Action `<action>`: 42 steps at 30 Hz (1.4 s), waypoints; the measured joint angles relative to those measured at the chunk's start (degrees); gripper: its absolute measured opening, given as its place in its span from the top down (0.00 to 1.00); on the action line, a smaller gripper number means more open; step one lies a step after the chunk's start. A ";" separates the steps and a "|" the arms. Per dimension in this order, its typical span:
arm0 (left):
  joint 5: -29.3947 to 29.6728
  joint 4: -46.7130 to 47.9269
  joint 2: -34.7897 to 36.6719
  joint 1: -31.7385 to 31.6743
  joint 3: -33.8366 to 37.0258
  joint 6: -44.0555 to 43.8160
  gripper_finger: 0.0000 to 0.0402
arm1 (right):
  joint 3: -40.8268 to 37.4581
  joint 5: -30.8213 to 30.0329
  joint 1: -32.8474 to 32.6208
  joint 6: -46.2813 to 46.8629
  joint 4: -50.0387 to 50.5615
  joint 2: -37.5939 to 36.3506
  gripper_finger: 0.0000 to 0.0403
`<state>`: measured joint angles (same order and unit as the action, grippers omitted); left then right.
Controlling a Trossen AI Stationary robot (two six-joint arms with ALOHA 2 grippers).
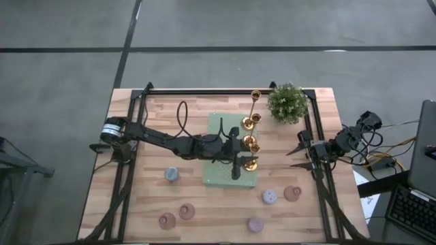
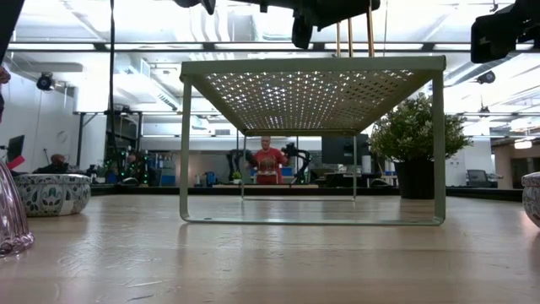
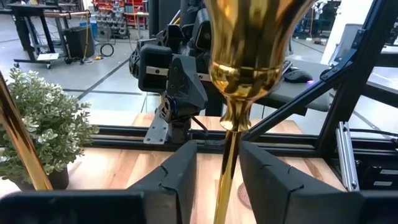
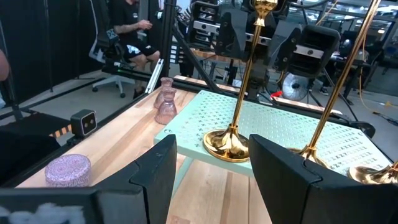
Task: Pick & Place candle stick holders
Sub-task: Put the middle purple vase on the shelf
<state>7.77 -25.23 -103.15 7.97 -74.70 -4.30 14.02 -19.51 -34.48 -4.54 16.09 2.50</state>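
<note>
Several shiny gold holders stand on the right side of the pale green perforated stand (image 1: 219, 146). The nearest one (image 1: 251, 163) has a thin stem (image 3: 225, 174) and a round foot (image 4: 227, 146) on the stand. My left gripper (image 1: 238, 160) is open, with its fingers on either side of that stem (image 3: 217, 186), below the cup; no touch shows. My right gripper (image 1: 294, 158) is open and empty at the table's right side, pointing toward the stand. Small pastel cup holders stand on the wood: blue-grey (image 1: 172, 174), pink (image 1: 187, 211) and lavender (image 1: 270, 197).
A green potted plant (image 1: 287, 102) stands at the far right, behind the gold holders. More pastel holders (image 1: 255, 224) (image 1: 293, 193) (image 1: 167, 220) stand near the front edge. Black frame rails (image 1: 315, 136) run along the table's sides. People show in the room beyond.
</note>
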 joint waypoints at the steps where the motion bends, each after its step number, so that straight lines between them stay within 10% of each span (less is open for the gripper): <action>1: 0.00 0.33 0.07 0.00 0.00 -0.02 0.66 | 0.00 0.00 0.00 0.00 0.00 0.00 0.52; 42: 5.22 42.29 15.34 10.43 2.16 -5.91 0.47 | 0.00 0.00 0.01 0.00 0.00 0.15 0.52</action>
<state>12.99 17.06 -87.81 18.40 -72.53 -10.21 14.02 -19.51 -34.47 -4.54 16.10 2.66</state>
